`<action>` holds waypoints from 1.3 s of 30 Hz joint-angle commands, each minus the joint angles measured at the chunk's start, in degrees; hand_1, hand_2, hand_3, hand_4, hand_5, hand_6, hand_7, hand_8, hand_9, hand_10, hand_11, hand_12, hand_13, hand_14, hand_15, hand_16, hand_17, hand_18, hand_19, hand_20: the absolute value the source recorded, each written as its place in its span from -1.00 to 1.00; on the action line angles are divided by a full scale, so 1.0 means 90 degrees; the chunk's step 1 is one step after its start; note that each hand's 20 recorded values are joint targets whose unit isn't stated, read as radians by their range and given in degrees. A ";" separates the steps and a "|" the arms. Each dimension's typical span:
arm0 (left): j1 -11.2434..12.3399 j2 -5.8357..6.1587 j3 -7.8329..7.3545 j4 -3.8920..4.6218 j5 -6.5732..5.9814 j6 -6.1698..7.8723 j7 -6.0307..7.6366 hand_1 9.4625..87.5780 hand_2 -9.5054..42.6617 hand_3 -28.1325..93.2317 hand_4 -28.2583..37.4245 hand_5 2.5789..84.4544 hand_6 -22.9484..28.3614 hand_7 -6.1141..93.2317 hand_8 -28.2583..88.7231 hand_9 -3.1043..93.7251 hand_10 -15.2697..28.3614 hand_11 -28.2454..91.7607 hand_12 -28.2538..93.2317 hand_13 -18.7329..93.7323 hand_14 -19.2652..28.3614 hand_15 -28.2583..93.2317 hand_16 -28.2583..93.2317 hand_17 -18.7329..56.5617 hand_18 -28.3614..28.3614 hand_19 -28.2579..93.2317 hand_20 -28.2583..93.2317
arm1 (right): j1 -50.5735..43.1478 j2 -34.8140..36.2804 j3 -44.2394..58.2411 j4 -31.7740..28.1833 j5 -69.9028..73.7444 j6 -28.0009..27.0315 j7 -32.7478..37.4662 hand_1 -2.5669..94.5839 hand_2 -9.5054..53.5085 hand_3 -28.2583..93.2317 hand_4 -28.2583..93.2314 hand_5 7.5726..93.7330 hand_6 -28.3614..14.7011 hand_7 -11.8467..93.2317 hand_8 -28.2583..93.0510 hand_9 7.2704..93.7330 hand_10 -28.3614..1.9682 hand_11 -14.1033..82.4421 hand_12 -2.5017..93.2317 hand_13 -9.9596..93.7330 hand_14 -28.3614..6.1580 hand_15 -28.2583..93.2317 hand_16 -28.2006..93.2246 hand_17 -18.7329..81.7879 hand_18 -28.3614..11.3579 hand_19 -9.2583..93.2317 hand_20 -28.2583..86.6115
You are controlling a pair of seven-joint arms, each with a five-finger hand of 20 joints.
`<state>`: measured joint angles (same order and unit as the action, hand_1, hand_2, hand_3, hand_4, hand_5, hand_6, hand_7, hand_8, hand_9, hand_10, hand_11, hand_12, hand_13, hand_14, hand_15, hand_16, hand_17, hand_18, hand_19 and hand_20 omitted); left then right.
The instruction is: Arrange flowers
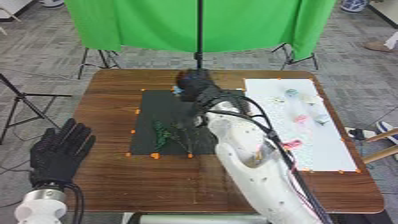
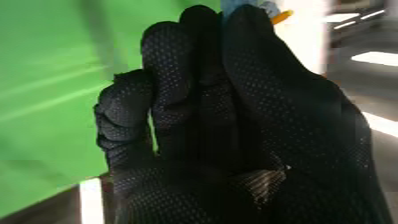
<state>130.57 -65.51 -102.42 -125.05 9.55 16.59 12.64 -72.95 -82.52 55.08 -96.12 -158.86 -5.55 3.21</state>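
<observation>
My right hand point(image 1: 197, 86) is over the far part of the black mat point(image 1: 149, 112), with a small blue flower point(image 1: 177, 90) at its fingertips. In the right wrist view the right hand point(image 2: 213, 110) pinches the blue flower point(image 2: 246, 4) between its thumb and fingers. A green sprig point(image 1: 161, 134) lies on the mat's left part, beside thin stems point(image 1: 181, 141). On the white sheet point(image 1: 333, 150) lie a blue flower point(image 1: 291, 92), pink flowers point(image 1: 300, 119) and a pale blue one point(image 1: 322, 119). My left hand point(image 1: 60, 152) hovers palm-down at the left, its fingers straight.
The brown table point(image 1: 107, 187) has orange tape marks point(image 1: 155, 156) around the mat. A green backdrop point(image 1: 142, 25) and a black stand point(image 1: 199, 57) are beyond the far edge. My right arm point(image 1: 253, 165) crosses between mat and sheet.
</observation>
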 commanded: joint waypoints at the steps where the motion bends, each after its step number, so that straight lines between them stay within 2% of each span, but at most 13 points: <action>1: -0.0143 0.0258 0.0214 0.0057 -0.0056 0.0075 0.0124 -0.44 -0.13 0.69 -0.99 0.13 0.25 -0.63 -0.67 -0.01 0.37 -0.13 -0.33 -0.04 0.46 0.19 -0.64 -0.54 0.49 -0.01 -0.27 | 0.0050 -0.0878 -0.0632 0.0365 -0.0670 -0.0630 -0.0495 0.39 -1.00 0.62 -1.00 0.50 0.28 -0.02 -0.36 0.71 0.16 -0.40 0.04 0.48 0.19 0.33 0.18 0.06 -0.67 0.85 0.22; 2: -0.0158 0.0275 0.0225 0.0058 -0.0066 0.0073 0.0141 -0.44 -0.13 0.69 -0.99 0.13 0.25 -0.63 -0.67 -0.01 0.37 -0.13 -0.33 -0.04 0.46 0.19 -0.64 -0.54 0.49 -0.01 -0.27 | 0.0034 -0.0945 -0.0634 0.0394 -0.0563 -0.0914 -0.0409 0.39 -1.00 0.62 -1.00 0.50 0.28 -0.02 -0.36 0.71 0.16 -0.40 0.04 0.48 0.19 0.33 0.18 0.06 -0.67 0.85 0.22; 5: -0.0181 0.0300 0.0252 0.0050 -0.0078 0.0049 0.0201 -0.44 -0.13 0.69 -0.99 0.13 0.25 -0.63 -0.67 -0.01 0.37 -0.13 -0.33 -0.04 0.46 0.19 -0.64 -0.54 0.49 -0.01 -0.27 | -0.0040 -0.1184 -0.0429 0.0787 -0.1202 -0.1002 -0.0808 0.39 -1.00 0.62 -1.00 0.49 0.28 -0.02 -0.36 0.70 0.17 -0.40 0.04 0.48 0.19 0.33 0.19 0.06 -0.67 0.85 0.22; 8: -0.0163 0.0304 0.0242 0.0041 -0.0087 0.0022 0.0240 -0.44 -0.13 0.69 -0.99 0.13 0.25 -0.63 -0.67 -0.01 0.37 -0.13 -0.33 -0.04 0.46 0.19 -0.64 -0.54 0.49 -0.01 -0.27 | -0.0173 -0.1118 -0.0538 0.0820 -0.1456 -0.1178 -0.0698 0.39 -1.00 0.62 -1.00 0.49 0.28 -0.01 -0.36 0.70 0.17 -0.40 0.04 0.48 0.19 0.33 0.19 0.06 -0.67 0.85 0.22; 13: -0.0103 0.0308 0.0184 0.0017 -0.0118 -0.0016 0.0306 -0.44 -0.13 0.69 -0.99 0.13 0.25 -0.63 -0.67 -0.01 0.37 -0.13 -0.33 -0.04 0.46 0.19 -0.64 -0.54 0.49 -0.01 -0.27 | -0.0298 -0.0942 -0.0780 0.0882 -0.2278 -0.0963 -0.0659 0.39 -1.00 0.62 -1.00 0.49 0.28 -0.01 -0.36 0.70 0.14 -0.40 0.03 0.48 0.19 0.33 0.18 0.07 -0.69 0.86 0.22; 20: -0.0118 0.0317 0.0163 0.0030 -0.0129 -0.0003 0.0279 -0.44 -0.13 0.69 -0.99 0.13 0.25 -0.63 -0.67 -0.01 0.38 -0.13 -0.33 -0.04 0.46 0.19 -0.64 -0.54 0.49 -0.01 -0.27 | -0.0278 -0.0908 -0.0875 0.0926 -0.2291 -0.0838 -0.0328 0.38 -1.00 0.63 -1.00 0.49 0.26 -0.03 -0.37 0.69 0.12 -0.40 0.02 0.48 0.17 0.34 0.18 0.08 -0.71 0.87 0.21; 29: -0.0263 0.0311 0.0228 0.0105 -0.0140 -0.0043 0.0183 -0.43 -0.14 0.69 -0.99 0.13 0.24 -0.62 -0.67 -0.01 0.37 -0.13 -0.33 -0.04 0.46 0.19 -0.64 -0.54 0.49 -0.01 -0.27 | -0.0259 -0.1077 -0.0752 0.1278 -0.2501 -0.0363 0.0049 0.38 -1.00 0.62 -1.00 0.47 0.21 -0.09 -0.38 0.68 0.08 -0.41 0.00 0.47 0.14 0.35 0.17 0.08 -0.76 0.87 0.19; 39: -0.0276 0.0254 0.0183 0.0131 -0.0117 -0.0057 0.0076 -0.43 -0.15 0.69 -0.98 0.13 0.25 -0.62 -0.67 -0.01 0.37 -0.13 -0.33 -0.04 0.46 0.19 -0.64 -0.54 0.49 -0.01 -0.27 | -0.0317 -0.0884 -0.0934 0.1004 -0.2115 -0.0711 0.0312 0.36 -1.00 0.61 -1.00 0.44 0.14 -0.31 -0.46 0.64 0.01 -0.44 -0.06 0.44 0.07 0.37 0.15 0.06 -0.82 0.88 0.16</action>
<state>127.81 -62.76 -100.77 -124.56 8.69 16.55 14.52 -75.39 -91.34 47.73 -85.15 -167.61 -10.20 4.57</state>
